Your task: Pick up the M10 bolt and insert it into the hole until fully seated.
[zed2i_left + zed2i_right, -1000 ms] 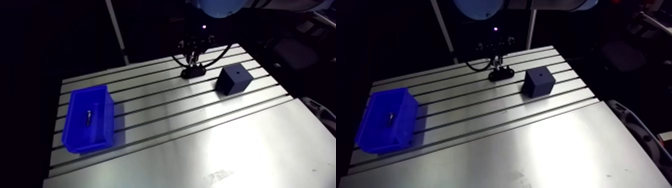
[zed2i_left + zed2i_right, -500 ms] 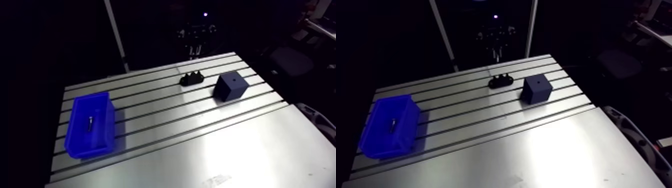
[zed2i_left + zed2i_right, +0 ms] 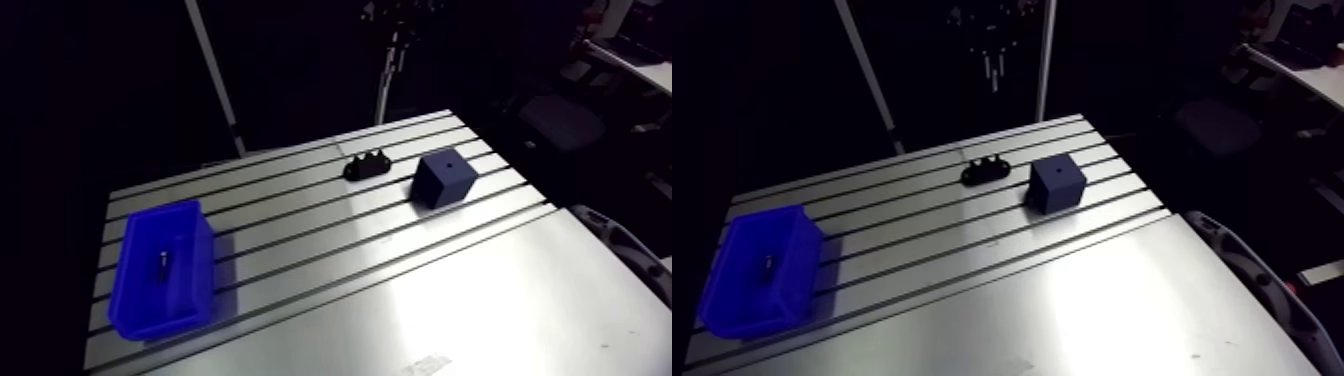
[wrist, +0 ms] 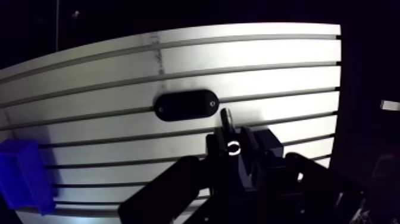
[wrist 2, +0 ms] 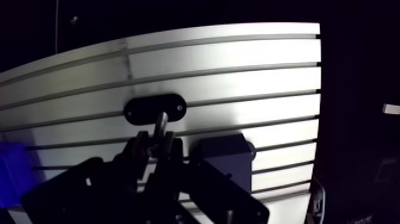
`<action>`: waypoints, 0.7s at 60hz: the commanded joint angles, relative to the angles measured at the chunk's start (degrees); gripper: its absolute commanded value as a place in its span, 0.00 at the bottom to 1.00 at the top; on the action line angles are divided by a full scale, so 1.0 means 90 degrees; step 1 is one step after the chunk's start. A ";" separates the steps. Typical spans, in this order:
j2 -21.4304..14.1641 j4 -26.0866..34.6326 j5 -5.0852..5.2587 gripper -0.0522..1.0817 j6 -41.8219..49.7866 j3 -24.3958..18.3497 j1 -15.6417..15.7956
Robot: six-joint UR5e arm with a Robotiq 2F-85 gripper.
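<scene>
High over the table, the gripper has its fingers drawn close on a slim pale shank, judged to be the M10 bolt, tip downward for a straight entry; black holder lies below; dark cube just beside it, hole facing up to receive; blue bin well apart

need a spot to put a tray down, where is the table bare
The broad smooth front of the table, nearer than the blue bin and cube, is bare. So is the slotted stretch between bin and black fixture. Fixture and cube crowd the far corner.
</scene>
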 commanded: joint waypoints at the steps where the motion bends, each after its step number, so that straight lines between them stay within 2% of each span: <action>1: 0.0032 0.2331 0.0054 1.00 -0.0095 -0.1189 -0.0332; 12: 0.0032 0.2510 -0.0015 1.00 -0.0167 -0.1215 -0.0586; 25: 0.0032 0.2662 -0.0035 1.00 -0.0251 -0.1161 -0.0632; 42: -0.0166 0.2407 -0.0054 1.00 -0.0475 -0.0642 -0.0564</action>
